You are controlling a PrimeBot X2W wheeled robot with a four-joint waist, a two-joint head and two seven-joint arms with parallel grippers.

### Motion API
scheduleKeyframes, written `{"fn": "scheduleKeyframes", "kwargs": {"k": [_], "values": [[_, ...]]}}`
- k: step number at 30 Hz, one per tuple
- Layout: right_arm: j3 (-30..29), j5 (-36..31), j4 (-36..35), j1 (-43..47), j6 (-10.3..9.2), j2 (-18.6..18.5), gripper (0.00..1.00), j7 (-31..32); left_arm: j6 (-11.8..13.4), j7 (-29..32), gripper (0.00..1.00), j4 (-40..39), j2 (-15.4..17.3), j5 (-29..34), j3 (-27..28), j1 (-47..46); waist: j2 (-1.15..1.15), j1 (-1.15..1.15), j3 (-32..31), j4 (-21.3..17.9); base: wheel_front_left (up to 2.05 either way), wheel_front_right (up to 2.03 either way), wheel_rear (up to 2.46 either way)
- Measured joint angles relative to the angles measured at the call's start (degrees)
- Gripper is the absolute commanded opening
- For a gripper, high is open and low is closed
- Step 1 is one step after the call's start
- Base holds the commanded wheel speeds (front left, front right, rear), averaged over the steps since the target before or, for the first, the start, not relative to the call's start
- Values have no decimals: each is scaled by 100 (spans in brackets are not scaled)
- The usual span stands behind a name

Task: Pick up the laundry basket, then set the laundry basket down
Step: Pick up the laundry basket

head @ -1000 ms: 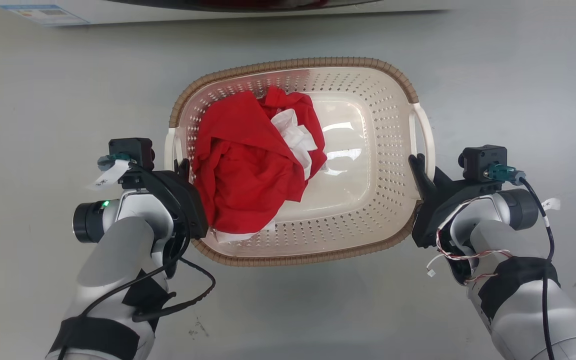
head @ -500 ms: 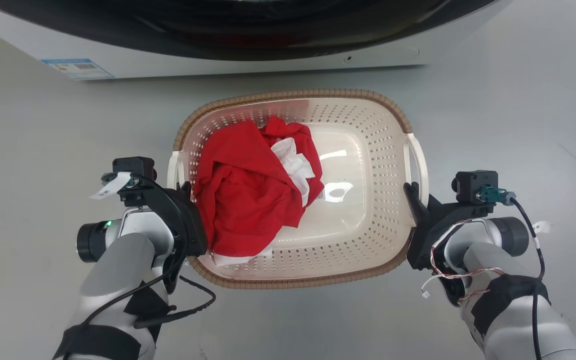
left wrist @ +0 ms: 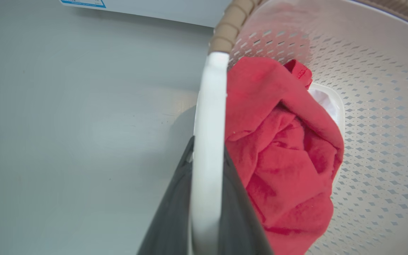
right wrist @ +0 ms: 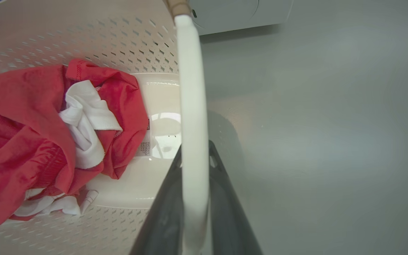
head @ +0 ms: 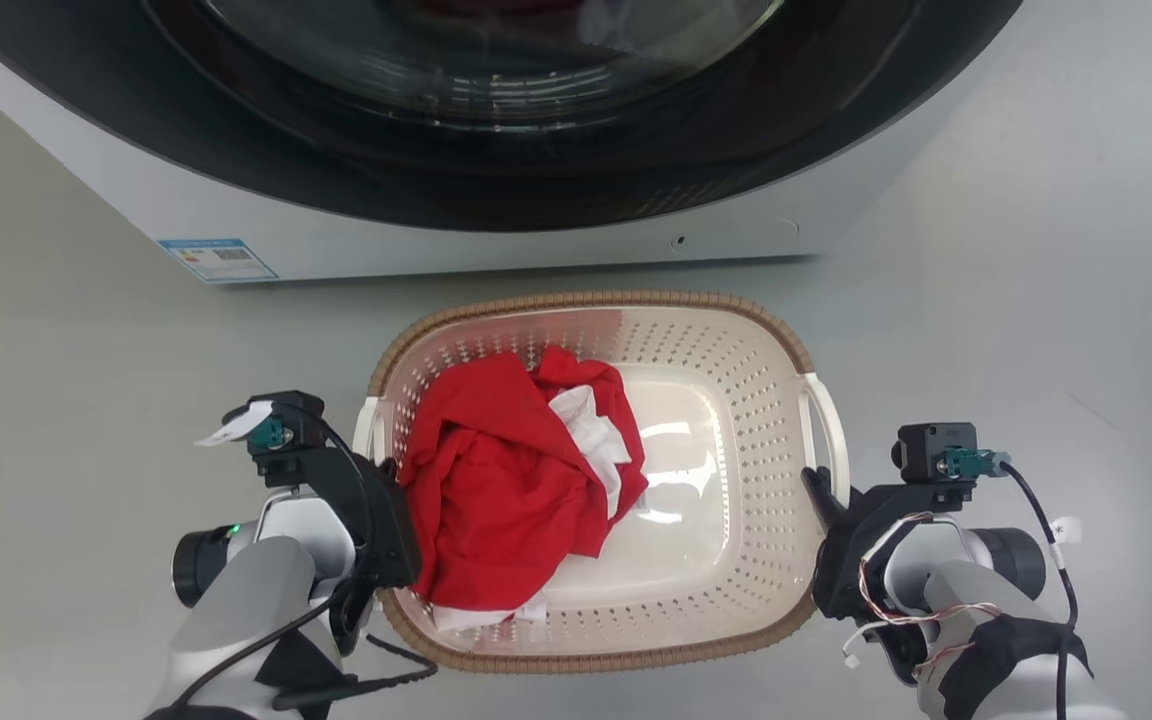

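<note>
Cream plastic laundry basket point(head: 586, 299), held at both ends.
Shows just before the washer point(head: 496, 225), grey floor point(head: 66, 400) beneath, red cloth point(head: 496, 490) inside; left gripper point(head: 383, 475) clamped on the left white handle point(left wrist: 207, 141), right gripper point(head: 818, 482) on the right handle point(right wrist: 192, 124).

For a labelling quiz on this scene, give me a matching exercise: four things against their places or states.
1 left gripper
2 right gripper
3 red garment
4 washer

a beyond the laundry basket
b shut on the right handle
c heaped in the laundry basket, left half
d shut on the left handle

Pairs: 1-d, 2-b, 3-c, 4-a
</note>
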Motion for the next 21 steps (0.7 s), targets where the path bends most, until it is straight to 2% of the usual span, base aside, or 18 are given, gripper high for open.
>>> {"fn": "scheduleKeyframes", "kwargs": {"k": [21], "values": [[201,475,75,867,3,45,0,938,-48,691,0,137,0,-341,-231,830,0,-1,-1486,3,0,0,0]]}}
